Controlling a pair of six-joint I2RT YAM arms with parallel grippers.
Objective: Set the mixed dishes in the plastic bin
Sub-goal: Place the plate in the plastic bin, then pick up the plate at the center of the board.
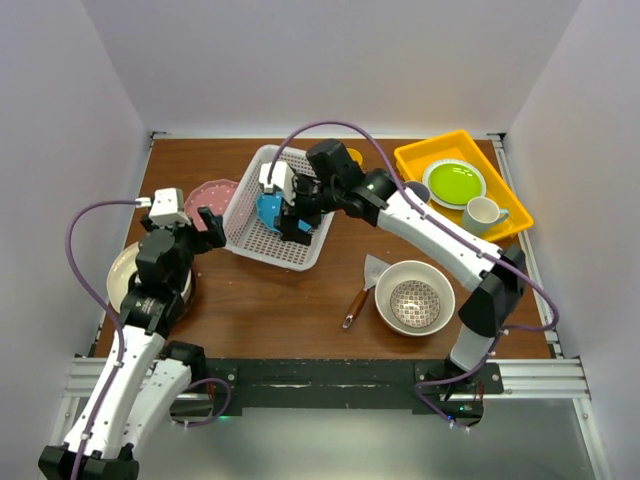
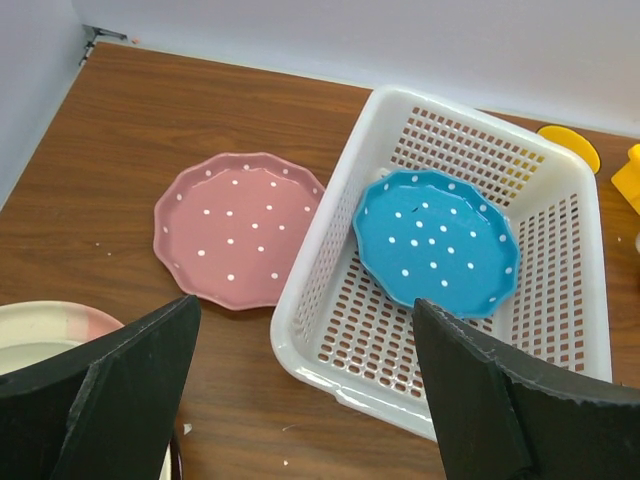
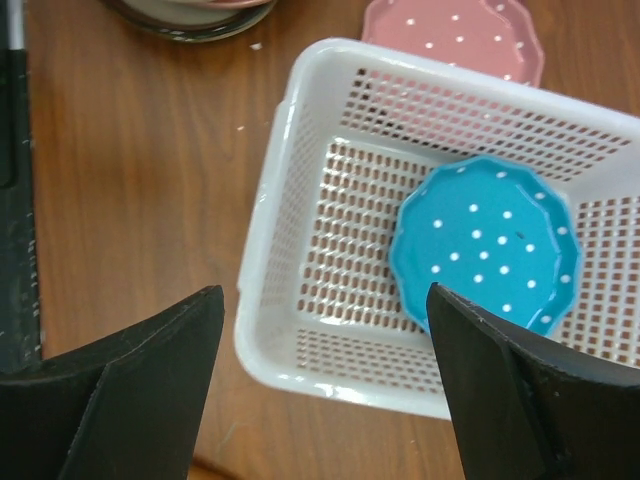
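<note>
1. Bin [image 1: 243,200]: stands mid-bench. Blue plate [image 2: 436,243] already lies inside it on the lattice floor.
2. Right gripper [image 3: 325,290]: above the bin, fingers spread wide, holding nothing.
3. Left gripper [image 2: 305,305]: near-left of the bin, fingers spread wide, empty. Its camera looks onto the bin and the pink plate.
4. Pink plate [image 2: 240,230]: flat on the bench [image 2: 130,130], just left of the bin. Cannot tell whether its rim touches the bin wall.
5. Cream bowl [image 1: 383,298] with small bowl [image 1: 414,303] nested inside: well to the right of the bin, on the near side.
6. Handling (judgement): the pink plate looks like glazed crockery, so stiff, fairly heavy, slick, and likely to chip if dropped.
7. Grasp (judgement): lying flat, it offers little to pinch. Take it at the scalloped rim on the side away from the bin, one finger under the lip and one on top.
8. Risk (judgement): it may slide before it lifts. Lower it into the bin rather than drop it onto the blue plate.
</note>
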